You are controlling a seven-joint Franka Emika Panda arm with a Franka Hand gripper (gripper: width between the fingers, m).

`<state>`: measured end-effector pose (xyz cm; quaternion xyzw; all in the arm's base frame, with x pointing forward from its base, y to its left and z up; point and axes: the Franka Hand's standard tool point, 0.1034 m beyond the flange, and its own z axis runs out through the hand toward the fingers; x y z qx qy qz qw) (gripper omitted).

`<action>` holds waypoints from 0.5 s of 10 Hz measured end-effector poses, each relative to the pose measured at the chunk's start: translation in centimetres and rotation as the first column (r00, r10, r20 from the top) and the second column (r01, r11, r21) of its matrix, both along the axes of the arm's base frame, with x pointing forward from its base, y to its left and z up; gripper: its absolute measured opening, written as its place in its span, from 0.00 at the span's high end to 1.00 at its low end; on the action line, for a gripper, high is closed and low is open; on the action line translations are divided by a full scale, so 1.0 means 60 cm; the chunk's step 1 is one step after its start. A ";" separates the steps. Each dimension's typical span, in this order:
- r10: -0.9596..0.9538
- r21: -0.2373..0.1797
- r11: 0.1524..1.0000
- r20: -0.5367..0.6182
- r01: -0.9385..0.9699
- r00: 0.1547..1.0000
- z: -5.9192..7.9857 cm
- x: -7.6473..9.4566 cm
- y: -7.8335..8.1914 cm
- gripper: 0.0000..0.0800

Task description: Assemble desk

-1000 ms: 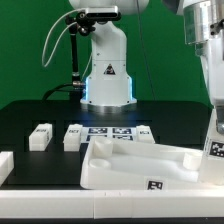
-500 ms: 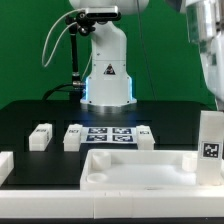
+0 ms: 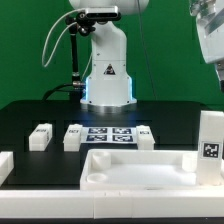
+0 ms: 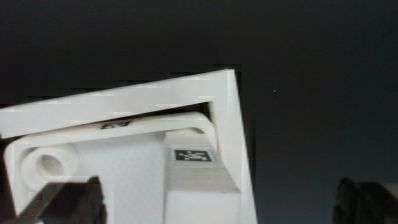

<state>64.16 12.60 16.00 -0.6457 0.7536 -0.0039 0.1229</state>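
Up close, through the wrist camera, my gripper [image 4: 214,200] is spread wide: the two dark, blurred fingers [image 4: 63,203] sit far apart at the picture's edge and hold nothing. Between and beyond them lies a corner of the desk panel [image 4: 125,115], with its raised rim, a round hole [image 4: 48,160] and a small tag [image 4: 191,155] on the outer face.

From the exterior camera the desk panel [image 3: 120,176] lies flat at the front of the black table [image 3: 30,110], open side up. At its end on the exterior view's right an upright block [image 3: 210,135] stands tall, carrying its own tag (whether it is joined to the panel I cannot tell). At the exterior view's left edge a white piece [image 3: 4,166] is cut off by the frame, apart from the panel.

Farther back comes a row: one leg [image 3: 40,136], a second leg [image 3: 72,137] just beside the marker board [image 3: 108,132], and a third leg [image 3: 144,134] at the board's other side. Behind them all rises the arm's base [image 3: 107,75].
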 end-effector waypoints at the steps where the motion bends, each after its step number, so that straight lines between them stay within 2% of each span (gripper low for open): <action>1: 0.003 -0.001 1.000 0.000 -0.003 1.000 -0.001 0.000 0.000 0.19; 2: 0.015 -0.003 1.000 0.001 -0.015 1.000 -0.001 -0.001 0.000 0.19; 3: 0.143 -0.029 0.989 0.010 -0.143 0.990 -0.003 -0.013 -0.004 0.19; 5: 0.304 -0.066 0.951 0.012 -0.303 0.953 -0.017 -0.059 -0.014 0.19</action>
